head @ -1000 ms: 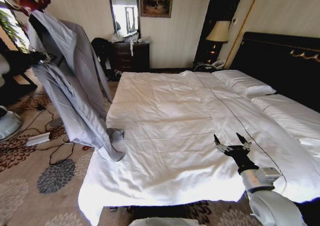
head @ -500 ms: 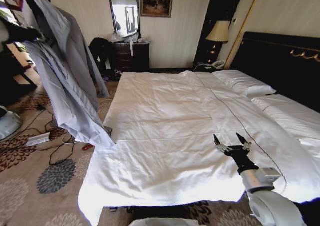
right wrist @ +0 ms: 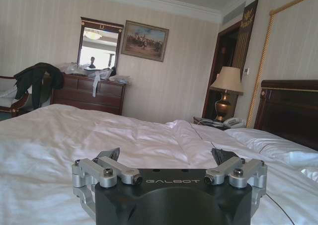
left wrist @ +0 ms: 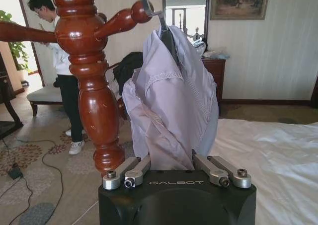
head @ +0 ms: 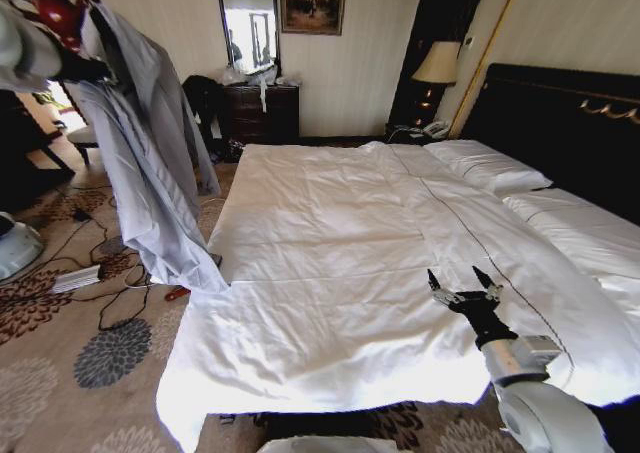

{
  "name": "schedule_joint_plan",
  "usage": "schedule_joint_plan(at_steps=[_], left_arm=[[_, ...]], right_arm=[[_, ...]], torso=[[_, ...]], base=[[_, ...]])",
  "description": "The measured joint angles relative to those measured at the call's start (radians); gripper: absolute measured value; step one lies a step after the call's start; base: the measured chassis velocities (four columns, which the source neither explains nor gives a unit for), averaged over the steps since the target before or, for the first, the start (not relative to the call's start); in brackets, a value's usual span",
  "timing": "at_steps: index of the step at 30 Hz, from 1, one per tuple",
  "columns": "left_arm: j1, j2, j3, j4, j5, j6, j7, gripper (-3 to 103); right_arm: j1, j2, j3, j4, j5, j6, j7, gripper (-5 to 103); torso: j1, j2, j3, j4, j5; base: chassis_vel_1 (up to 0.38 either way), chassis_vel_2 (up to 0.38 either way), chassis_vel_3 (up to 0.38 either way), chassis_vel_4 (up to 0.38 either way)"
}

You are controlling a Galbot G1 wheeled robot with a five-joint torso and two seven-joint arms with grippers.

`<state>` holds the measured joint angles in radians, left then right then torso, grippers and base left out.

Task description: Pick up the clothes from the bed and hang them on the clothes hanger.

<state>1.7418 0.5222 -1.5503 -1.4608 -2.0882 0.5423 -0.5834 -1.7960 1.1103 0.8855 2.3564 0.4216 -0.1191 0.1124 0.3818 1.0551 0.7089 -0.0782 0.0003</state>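
1. The shirt (head: 150, 173) has gone up and over toward 10 o'clock in the head view since a second ago. Its bottom end was lying on the corner of the bed (head: 330, 253). Now it hangs down just beside the bed's edge.
2. I think that means the picking-up part is done. The hanging part is nearly done too.
3. In the left wrist view the hanger (left wrist: 168, 38) is inside the shirt's collar. Its silver hook (left wrist: 149, 4) is right by a knob on the coat stand (left wrist: 87, 76). I cannot tell if the hook sits on the knob yet.
4. The left gripper (left wrist: 170, 160) is up close at the upper part of the shirt, with cloth hanging down below it. It is still holding on and has not let go.
5. The right gripper (head: 455, 275) has not moved. It waits low over the bed at about 5 o'clock, spread wide with nothing in it.
6. The shirt is thin, soft and grey-blue, and it falls in long floppy folds.
7. The hanger is slim and black, with a bent shiny metal hook.
8. The coat stand is smooth, shiny red wood with round bumps.
9. The bed sheet is white with little wrinkles.
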Motion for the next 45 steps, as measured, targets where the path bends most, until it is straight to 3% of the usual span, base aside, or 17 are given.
schedule_joint_plan(at_steps=[17, 30, 38, 45], left_arm=[[0.174, 0.008, -0.109, 0.138, 0.066, -0.015, 0.042, 19], [0.330, 0.133, -0.257, 0.263, 0.092, -0.013, 0.051, 19], [0.360, 0.109, -0.296, 0.227, 0.107, -0.013, 0.022, 19], [0.331, 0.089, -0.256, 0.226, 0.107, -0.003, 0.024, 19]], right_arm=[[0.000, 0.000, 0.000, 0.000, 0.000, 0.000, 0.000, 100], [0.000, 0.000, 0.000, 0.000, 0.000, 0.000, 0.000, 100], [0.000, 0.000, 0.000, 0.000, 0.000, 0.000, 0.000, 100], [0.000, 0.000, 0.000, 0.000, 0.000, 0.000, 0.000, 100]], torso=[[0.000, 0.000, 0.000, 0.0005, -0.0003], [0.000, 0.000, 0.000, 0.0001, -0.0002], [0.000, 0.000, 0.000, 0.0003, -0.0003], [0.000, 0.000, 0.000, 0.0001, -0.0002]], base=[[0.000, 0.000, 0.000, 0.000], [0.000, 0.000, 0.000, 0.000], [0.000, 0.000, 0.000, 0.000], [0.000, 0.000, 0.000, 0.000]])
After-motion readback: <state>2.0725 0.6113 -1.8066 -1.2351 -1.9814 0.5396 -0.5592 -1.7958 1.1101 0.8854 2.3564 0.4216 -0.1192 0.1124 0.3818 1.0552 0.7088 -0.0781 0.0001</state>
